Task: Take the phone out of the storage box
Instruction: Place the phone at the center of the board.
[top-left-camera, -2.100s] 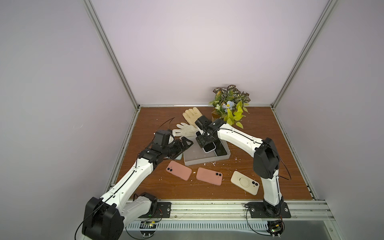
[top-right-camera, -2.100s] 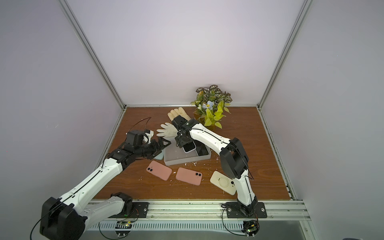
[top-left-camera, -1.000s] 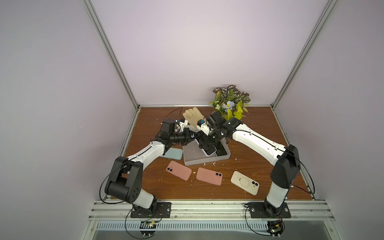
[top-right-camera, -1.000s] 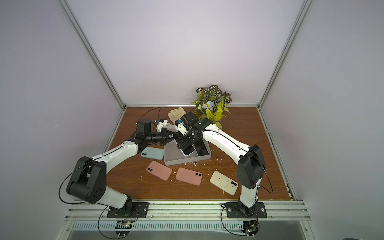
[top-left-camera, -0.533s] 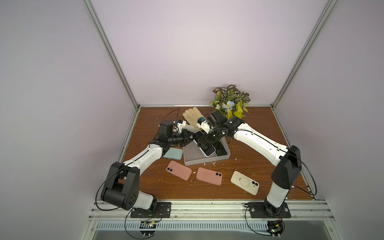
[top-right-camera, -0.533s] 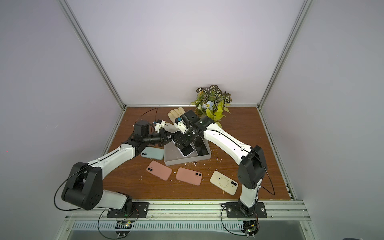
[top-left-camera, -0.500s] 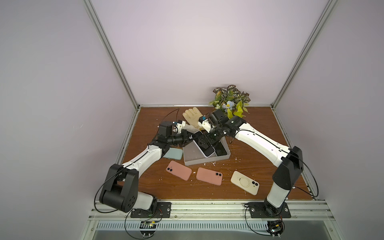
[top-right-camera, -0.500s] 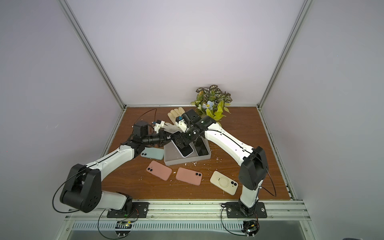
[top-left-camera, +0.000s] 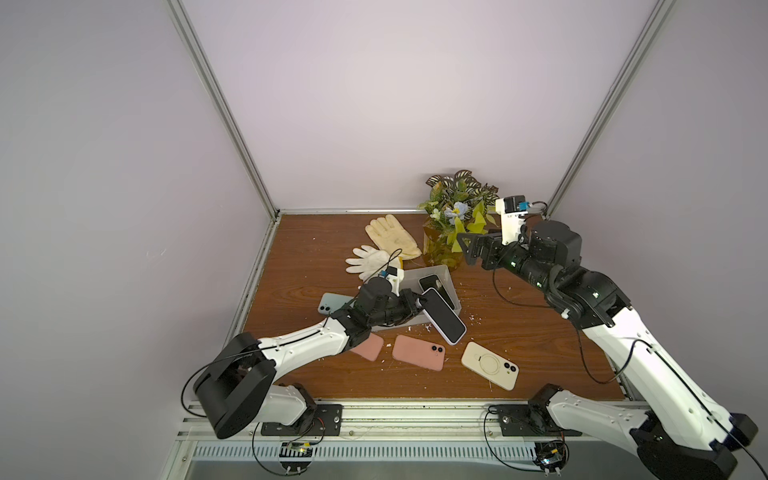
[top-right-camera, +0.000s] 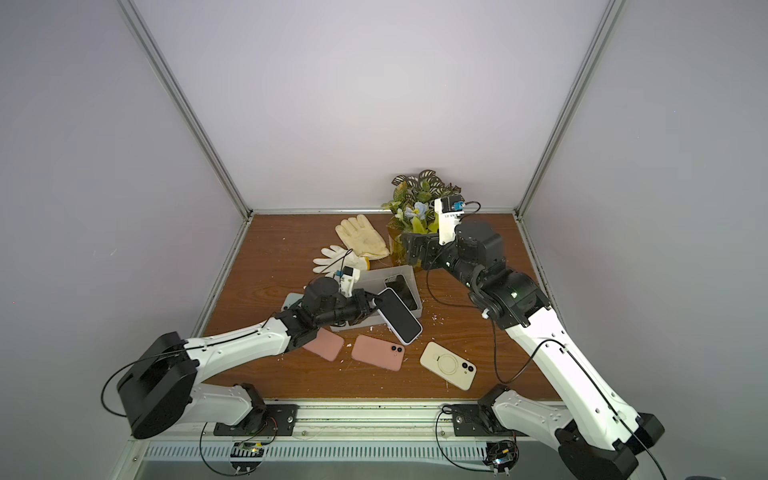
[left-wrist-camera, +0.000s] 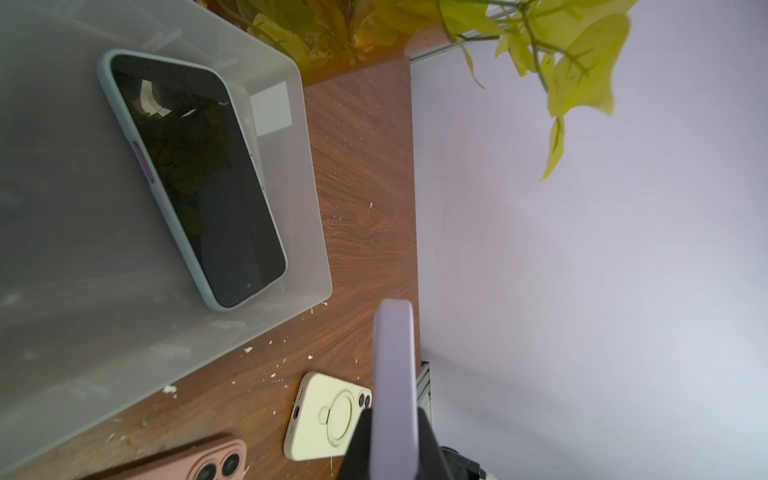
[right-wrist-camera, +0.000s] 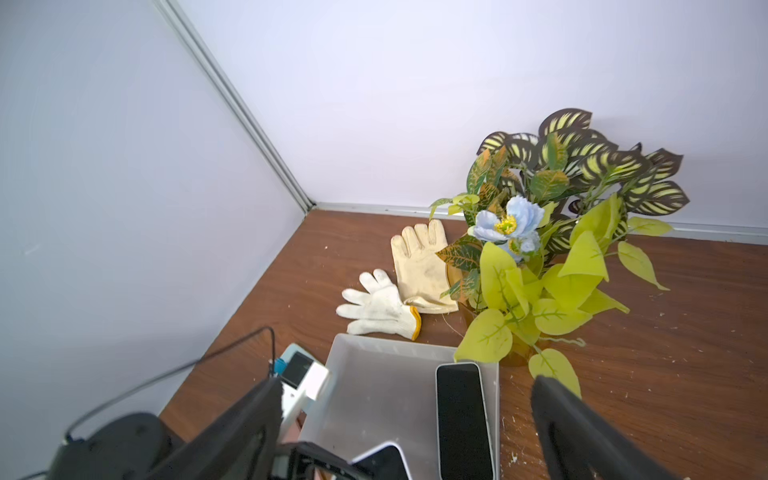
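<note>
Left end effector (top-left-camera: 419, 305) clenched on the phone (top-left-camera: 444, 316), which is lifted mostly clear of the box (top-left-camera: 411, 280); right end effector (top-left-camera: 469, 249) released.
In both top views the phone (top-right-camera: 399, 316) hangs tilted, screen up. Its gripped end is over the box's near corner and its free end above the bench (top-left-camera: 519, 353). A second phone (top-left-camera: 436, 286) lies inside the box, and the right end effector, jaws wide and empty, is raised beside the plant (top-left-camera: 457, 208), well apart from the box. In the left wrist view the phone (left-wrist-camera: 395, 374) shows edge-on between the black fingers (left-wrist-camera: 357, 449), over bare bench beside the box (left-wrist-camera: 83, 291), where the second phone (left-wrist-camera: 191, 174) lies flat. In the right wrist view the spread fingers (right-wrist-camera: 232, 436) frame the box (right-wrist-camera: 374, 386), the second phone (right-wrist-camera: 463, 419) and a corner of the held phone (right-wrist-camera: 382, 461).
</note>
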